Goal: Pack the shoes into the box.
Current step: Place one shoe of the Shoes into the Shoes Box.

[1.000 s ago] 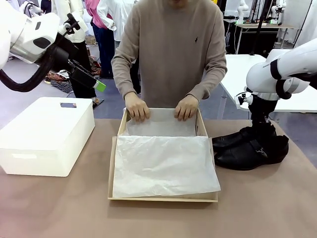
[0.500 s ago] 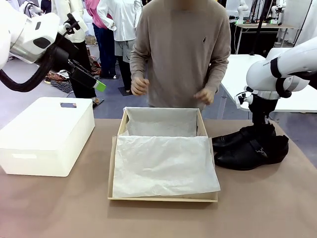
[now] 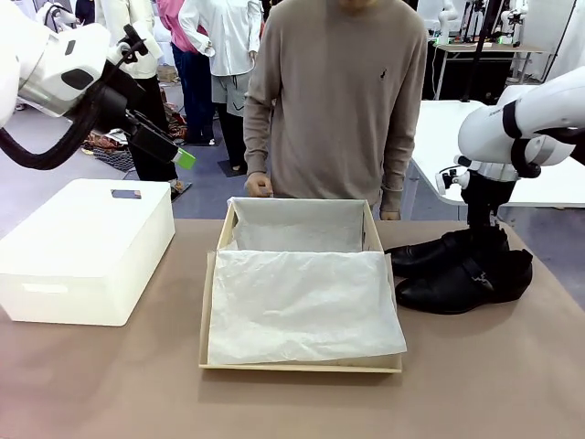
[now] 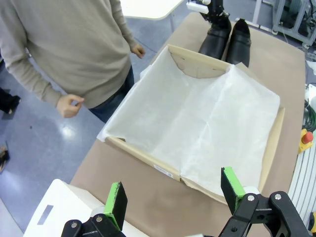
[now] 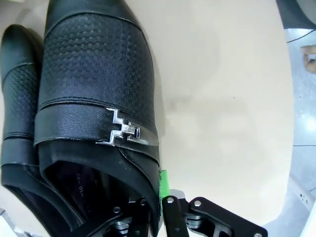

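Two shoes (image 3: pixel 462 270): both are lying on the table, side by side and touching, directly under the right claw; neither is lying in the box.
Gripped shoe (image 5: pixel 94 74): the right claw (image 5: pixel 157 200) is pinching its side wall at the opening. The jaws are drawn almost together, with one finger going inside and a green pad (image 5: pixel 163 181) pressing the leather from outside. I cannot tell whether the sole is leaving the table.
Second shoe (image 5: pixel 19 79): one, untouched, lying against the gripped one on the side away from that pad.
One box (image 3: pixel 302 366): it is standing open just beside the right claw, on the side toward the other arm. One lining of white tissue paper (image 3: pixel 302 302) is spreading over its floor and nothing is lying on it.
Done, as I am judging it: only the grasp on the first shoe.
Left, as I am judging it: lifting that shoe, carrying it sideways over the rim and laying it on the tissue. The same is waiting for the second shoe.
Left claw (image 4: pixel 174 197): one, hanging high with its jaws spread wide and nothing between them, well apart from the shoes and looking down across the box.
One white plastic box (image 3: pixel 82 247): it is sitting closed, below the left claw.
One person (image 3: pixel 338 101): standing beyond the box, two hands hanging free near its far rim and touching nothing.
One table (image 3: pixel 110 384): it is carrying all of it.
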`<state>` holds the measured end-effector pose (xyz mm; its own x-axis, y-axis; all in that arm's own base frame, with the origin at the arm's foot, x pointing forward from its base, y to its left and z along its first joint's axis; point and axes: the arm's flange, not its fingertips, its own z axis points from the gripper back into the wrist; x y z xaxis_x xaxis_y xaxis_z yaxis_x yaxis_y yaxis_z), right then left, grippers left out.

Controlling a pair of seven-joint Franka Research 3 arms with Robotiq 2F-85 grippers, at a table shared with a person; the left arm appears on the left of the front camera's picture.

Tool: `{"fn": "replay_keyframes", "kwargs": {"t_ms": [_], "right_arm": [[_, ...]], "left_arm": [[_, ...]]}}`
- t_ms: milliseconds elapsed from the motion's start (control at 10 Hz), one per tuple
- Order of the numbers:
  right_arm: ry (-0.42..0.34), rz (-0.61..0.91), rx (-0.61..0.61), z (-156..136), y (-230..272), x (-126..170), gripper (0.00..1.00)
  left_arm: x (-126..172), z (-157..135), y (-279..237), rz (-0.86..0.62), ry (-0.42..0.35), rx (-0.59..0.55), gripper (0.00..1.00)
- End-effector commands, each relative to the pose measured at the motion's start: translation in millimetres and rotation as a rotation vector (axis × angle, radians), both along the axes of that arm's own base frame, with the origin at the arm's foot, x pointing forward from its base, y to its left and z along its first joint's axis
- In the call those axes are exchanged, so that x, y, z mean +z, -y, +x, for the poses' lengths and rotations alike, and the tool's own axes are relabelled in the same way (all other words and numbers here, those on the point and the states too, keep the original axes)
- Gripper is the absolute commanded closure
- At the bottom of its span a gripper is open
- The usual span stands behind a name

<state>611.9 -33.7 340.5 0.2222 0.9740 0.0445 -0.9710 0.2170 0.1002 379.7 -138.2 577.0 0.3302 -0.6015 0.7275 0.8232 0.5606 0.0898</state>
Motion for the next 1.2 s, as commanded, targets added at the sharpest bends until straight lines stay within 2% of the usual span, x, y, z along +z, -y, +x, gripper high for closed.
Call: {"fn": "replay_keyframes", "kwargs": {"t_ms": [0, 400, 800, 1100], "right_arm": [[-0.051, 0.033, -0.090, 13, 6, 28, 1.00], [-0.064, -0.040, -0.094, 4, 7, 91, 1.00], [-0.064, -0.082, -0.100, -24, -20, 158, 1.00], [-0.020, -0.108, -0.093, -37, -45, 179, 1.00]], "left_arm": [[0, 1, -2, -0.013, -0.002, -0.015, 0.00], [0, 1, -2, -0.013, -0.002, -0.015, 0.00], [0, 1, -2, -0.013, -0.002, -0.015, 0.00], [0, 1, -2, -0.013, -0.002, -0.015, 0.00]]}}
